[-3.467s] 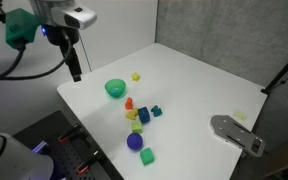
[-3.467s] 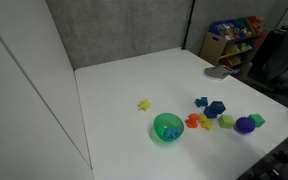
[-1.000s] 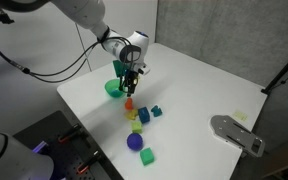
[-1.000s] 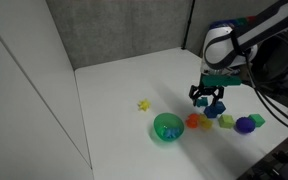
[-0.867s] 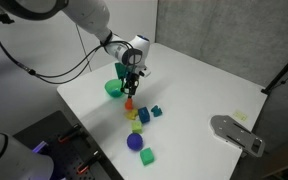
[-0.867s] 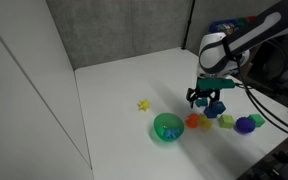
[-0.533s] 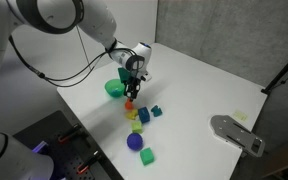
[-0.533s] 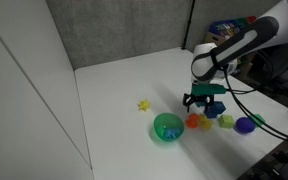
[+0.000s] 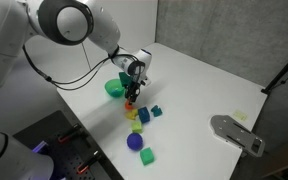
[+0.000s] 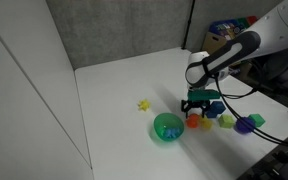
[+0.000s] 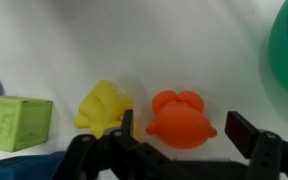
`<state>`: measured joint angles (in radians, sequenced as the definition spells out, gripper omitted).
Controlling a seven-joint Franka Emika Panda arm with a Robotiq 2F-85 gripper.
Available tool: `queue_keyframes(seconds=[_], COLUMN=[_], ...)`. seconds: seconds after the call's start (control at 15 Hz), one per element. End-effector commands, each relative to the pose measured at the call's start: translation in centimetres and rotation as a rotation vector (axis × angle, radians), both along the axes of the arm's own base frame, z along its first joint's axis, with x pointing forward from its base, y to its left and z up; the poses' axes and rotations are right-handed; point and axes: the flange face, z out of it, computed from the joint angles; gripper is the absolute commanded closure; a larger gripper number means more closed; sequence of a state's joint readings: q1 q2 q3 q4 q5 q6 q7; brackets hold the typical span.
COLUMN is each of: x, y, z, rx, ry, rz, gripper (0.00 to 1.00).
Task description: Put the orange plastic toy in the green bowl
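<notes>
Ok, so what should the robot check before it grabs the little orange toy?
1. Jaws open: ok. The gripper is spread wide in the wrist view.
2. The orange plastic toy is between the fingers: ok, it sits in the gap.
3. The yellow piece is out of the way: cannot tell. It lies right next to one finger.
4. The gripper is low enough to pinch the toy: cannot tell from these views.
5. The green bowl is upright and close by: ok, it stands beside the toy in both exterior views.
</notes>
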<state>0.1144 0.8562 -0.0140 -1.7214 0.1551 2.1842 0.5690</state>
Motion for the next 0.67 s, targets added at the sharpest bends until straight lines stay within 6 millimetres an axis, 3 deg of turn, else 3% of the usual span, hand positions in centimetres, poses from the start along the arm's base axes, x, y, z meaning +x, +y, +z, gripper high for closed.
queue_keyframes(seconds=[0.0,0.2,0.27,0.47,0.6], x=[0.8,1.3,1.5,2.5,3.2], y=[0.0,-0.3,-0.3,0.3,1.3], z=[-0.3,0.8,1.6,4.1,6.2], rx=[-0.007,-0.001,0.004,0.009,0.011], ry=[0.033,0.037,0.034,0.010,-0.016], rz=[-0.032,-0.041,-0.040,-0.035,-0.022], gripper=[0.39,0.61,0.61,0.77,0.79])
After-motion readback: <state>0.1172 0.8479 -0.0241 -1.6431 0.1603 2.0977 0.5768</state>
